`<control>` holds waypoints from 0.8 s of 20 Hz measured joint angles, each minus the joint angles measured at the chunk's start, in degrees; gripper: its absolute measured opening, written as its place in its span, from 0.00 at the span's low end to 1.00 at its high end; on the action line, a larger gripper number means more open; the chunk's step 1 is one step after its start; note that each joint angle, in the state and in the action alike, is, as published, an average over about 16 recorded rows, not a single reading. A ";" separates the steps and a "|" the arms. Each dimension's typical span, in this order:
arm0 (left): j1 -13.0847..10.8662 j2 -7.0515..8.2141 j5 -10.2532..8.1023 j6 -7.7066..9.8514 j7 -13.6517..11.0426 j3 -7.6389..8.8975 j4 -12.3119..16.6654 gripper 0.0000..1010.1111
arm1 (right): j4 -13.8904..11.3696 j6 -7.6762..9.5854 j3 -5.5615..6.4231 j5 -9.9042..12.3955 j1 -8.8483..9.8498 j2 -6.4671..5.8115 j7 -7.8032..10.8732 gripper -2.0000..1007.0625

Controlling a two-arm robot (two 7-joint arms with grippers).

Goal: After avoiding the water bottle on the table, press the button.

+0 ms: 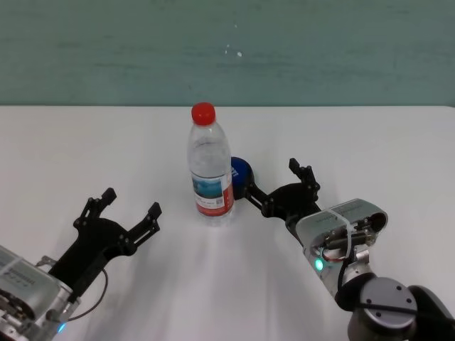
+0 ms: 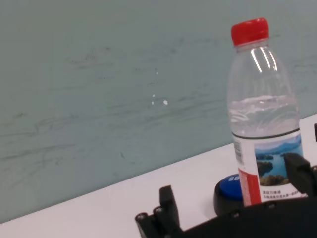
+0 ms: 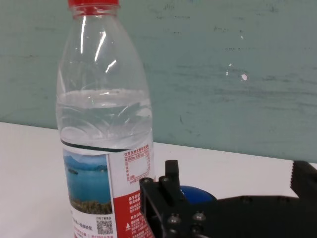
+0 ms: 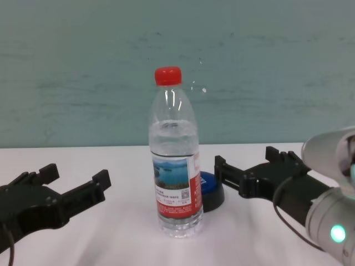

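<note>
The bottle (image 1: pixel 209 169) is seen standing upright on the table (image 1: pixel 370 142), its red cap (image 1: pixel 203 112) screwed on and water filling it up to the shoulder. The button (image 1: pixel 240 176) is set just behind and to the right of the bottle, partly hidden by it in the head view and the chest view (image 4: pixel 211 187).

The right gripper (image 1: pixel 279 185) is held low over the table with its fingers spread apart and nothing between them. The button lies just ahead of its left fingertip (image 1: pixel 250 189), close by, though contact cannot be made out. The bottle stands ahead and to the left of this gripper, apart from it. In the right wrist view the bottle (image 3: pixel 106 124) fills the near field, and the blue dome (image 3: pixel 195 194) is seen just beyond a black finger (image 3: pixel 166 198).

The left gripper (image 1: pixel 131 203) is also held low, its two fingers parted and empty. The bottle is placed ahead and to the right of it, well clear of its fingertips; the button is farther off, behind the bottle. In the left wrist view the bottle (image 2: pixel 265 114) and the button (image 2: pixel 229 191) are both seen past the fingers.
</note>
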State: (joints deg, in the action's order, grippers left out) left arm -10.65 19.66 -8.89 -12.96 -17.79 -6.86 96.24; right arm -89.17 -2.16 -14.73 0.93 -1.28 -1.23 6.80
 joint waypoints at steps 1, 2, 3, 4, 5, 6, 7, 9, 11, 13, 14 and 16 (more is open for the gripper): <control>0.00 0.00 0.00 0.00 0.00 0.00 0.00 1.00 | 0.06 -0.05 -0.09 0.00 0.01 0.04 -0.01 1.00; 0.00 0.00 0.00 0.00 0.00 0.00 0.00 1.00 | 0.11 -0.09 -0.16 -0.01 0.02 0.07 -0.03 1.00; 0.00 0.00 0.00 0.00 0.00 0.00 0.00 1.00 | 0.16 -0.12 -0.23 -0.01 0.05 0.10 -0.06 1.00; 0.00 0.00 0.00 0.00 0.00 0.00 0.00 1.00 | 0.19 -0.15 -0.28 -0.02 0.08 0.13 -0.08 1.00; 0.00 0.00 0.00 0.00 0.00 0.00 0.00 1.00 | 0.20 -0.17 -0.33 -0.02 0.11 0.15 -0.12 1.00; 0.00 0.00 0.00 0.00 0.00 0.00 0.00 1.00 | 0.21 -0.19 -0.37 -0.03 0.16 0.17 -0.15 1.00; 0.00 0.00 0.00 0.00 0.00 0.00 0.00 1.00 | 0.20 -0.20 -0.40 -0.04 0.21 0.18 -0.19 1.00; 0.00 0.00 0.00 0.00 0.00 0.00 0.00 1.00 | 0.20 -0.22 -0.44 -0.06 0.30 0.21 -0.27 1.00; 0.00 0.00 0.00 0.00 0.00 0.00 0.00 1.00 | 0.18 -0.24 -0.46 -0.08 0.37 0.23 -0.34 1.00; 0.00 0.00 0.00 0.00 0.00 0.00 0.00 1.00 | 0.17 -0.25 -0.45 -0.09 0.41 0.24 -0.40 1.00; 0.00 0.00 0.00 0.00 0.00 0.00 0.00 1.00 | 0.16 -0.25 -0.45 -0.10 0.42 0.24 -0.42 1.00; 0.00 0.00 0.00 0.00 0.00 0.00 0.00 1.00 | 0.16 -0.27 -0.44 -0.11 0.42 0.25 -0.45 1.00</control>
State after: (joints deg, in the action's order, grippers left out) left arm -10.65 19.66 -8.89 -12.96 -17.79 -6.86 96.24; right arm -89.01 -2.42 -15.17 0.82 -0.86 -0.99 6.34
